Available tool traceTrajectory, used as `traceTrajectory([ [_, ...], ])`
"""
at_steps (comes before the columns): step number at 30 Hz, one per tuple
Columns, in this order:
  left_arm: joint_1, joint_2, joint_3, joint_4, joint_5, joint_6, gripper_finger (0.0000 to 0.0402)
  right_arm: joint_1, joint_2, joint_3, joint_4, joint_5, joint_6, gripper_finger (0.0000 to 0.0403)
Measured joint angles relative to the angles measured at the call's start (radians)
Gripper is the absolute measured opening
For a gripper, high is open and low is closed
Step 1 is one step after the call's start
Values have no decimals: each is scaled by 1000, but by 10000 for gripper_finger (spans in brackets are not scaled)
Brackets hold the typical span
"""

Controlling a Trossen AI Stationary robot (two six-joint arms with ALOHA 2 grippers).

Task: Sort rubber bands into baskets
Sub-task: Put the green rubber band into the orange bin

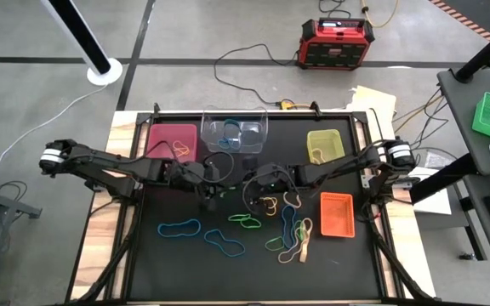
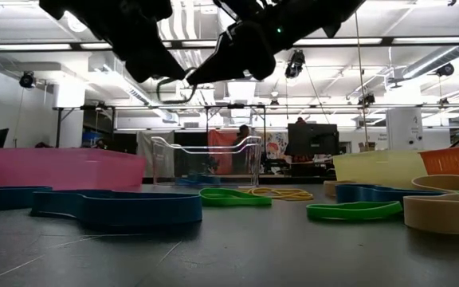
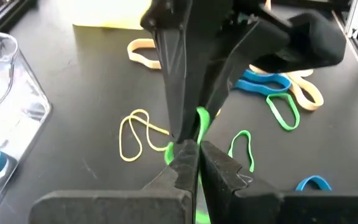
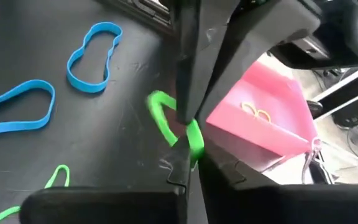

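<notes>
Both pincers, left (image 1: 209, 202) and right (image 1: 247, 192), are seen from above at mid-counter (image 1: 177, 263), tips near each other. At counter level, a loop is held aloft between them. In each wrist view, a green rubber band (image 3: 199, 121) is pinched by closed fingers, the pink basket (image 4: 253, 121) just beyond in the right one.

Matt black table mat (image 1: 185, 263) — glossy clear plastic basket (image 1: 234, 127), bare wood table edge (image 1: 96, 246).
</notes>
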Motion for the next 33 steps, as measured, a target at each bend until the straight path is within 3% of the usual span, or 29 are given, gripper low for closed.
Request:
traceTrajectory([
  [5,0,-6,0,-12,0,6,16,0,-29,0,-65,1,24,9],
  [10,0,-28,0,-26,0,33,77,0,-73,42,-257,4,100,9],
  [16,3,-56,9,-48,-58,69,156,-28,-115,184,-778,166,312,9],
  [19,4,-65,20,-65,-65,71,178,-72,-115,255,-1087,268,481,9],
  [22,4,-65,20,-85,-64,72,188,-118,-119,287,-1336,295,636,9],
  [26,4,-64,20,-127,-64,71,189,-135,-141,287,-1539,208,761,9],
  [33,3,-62,20,-142,-63,71,190,-64,-225,274,-1650,-94,944,9],
])
